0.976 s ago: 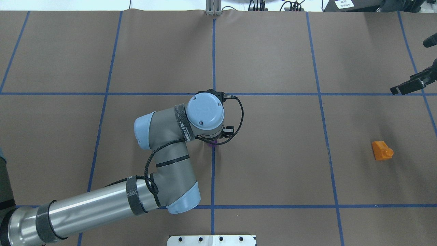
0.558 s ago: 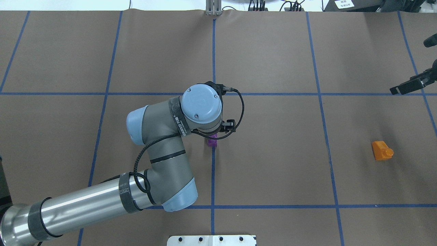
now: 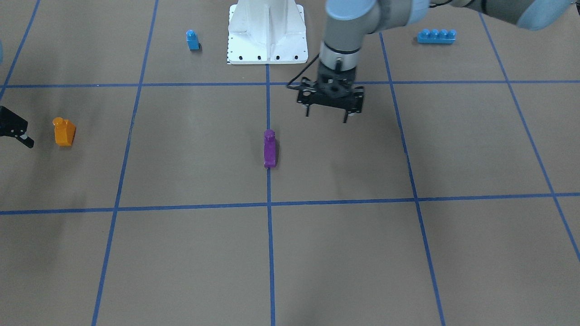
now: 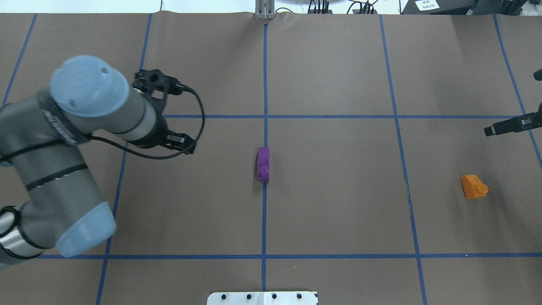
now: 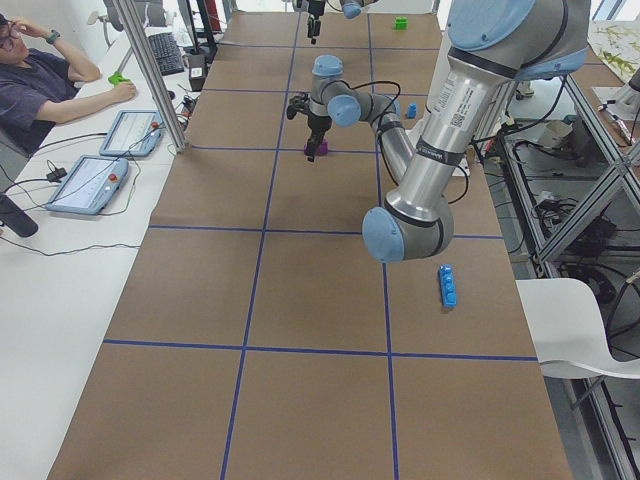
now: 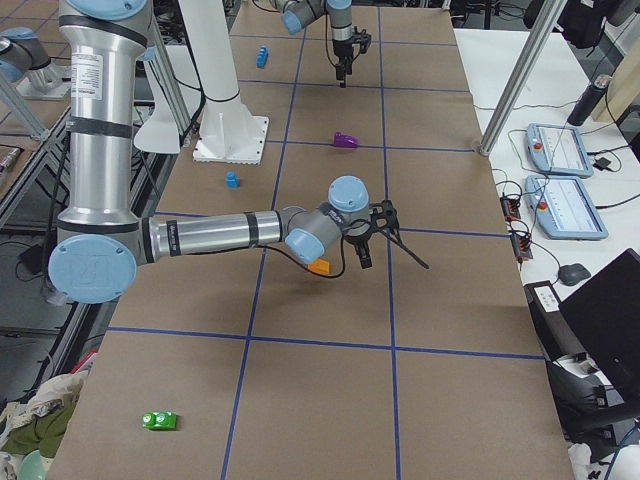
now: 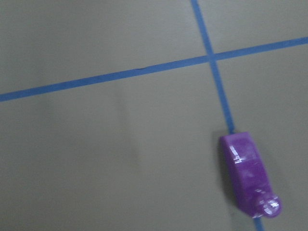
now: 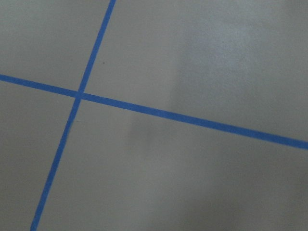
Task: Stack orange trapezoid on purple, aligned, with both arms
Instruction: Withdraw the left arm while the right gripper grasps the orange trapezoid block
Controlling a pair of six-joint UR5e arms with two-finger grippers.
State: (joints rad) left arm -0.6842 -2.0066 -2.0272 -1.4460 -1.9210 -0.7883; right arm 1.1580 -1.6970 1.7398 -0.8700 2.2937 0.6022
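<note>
The purple brick [image 4: 263,164] rests free on the table's centre tape line; it also shows in the front view [image 3: 269,148] and the left wrist view [image 7: 248,173]. My left gripper [image 3: 326,117] is open and empty, raised above the table and off to the brick's left. The orange trapezoid [image 4: 473,187] sits far right, also in the front view [image 3: 64,131]. My right gripper [image 6: 359,246] hovers just beyond the orange brick, apart from it. It is cut off by the view's edge, with one fingertip [image 3: 28,142] showing, and looks open and empty.
A small blue single-stud brick [image 3: 192,40] and a long blue brick [image 3: 436,36] lie near the white robot base [image 3: 267,31]. A green brick [image 6: 160,420] lies at the table's right end. An operator [image 5: 40,80] sits at a side desk.
My left gripper has lifted off the purple brick and swung away to the left, leaving the brick on the centre line. The right gripper has shifted slightly. The orange brick has not moved.
</note>
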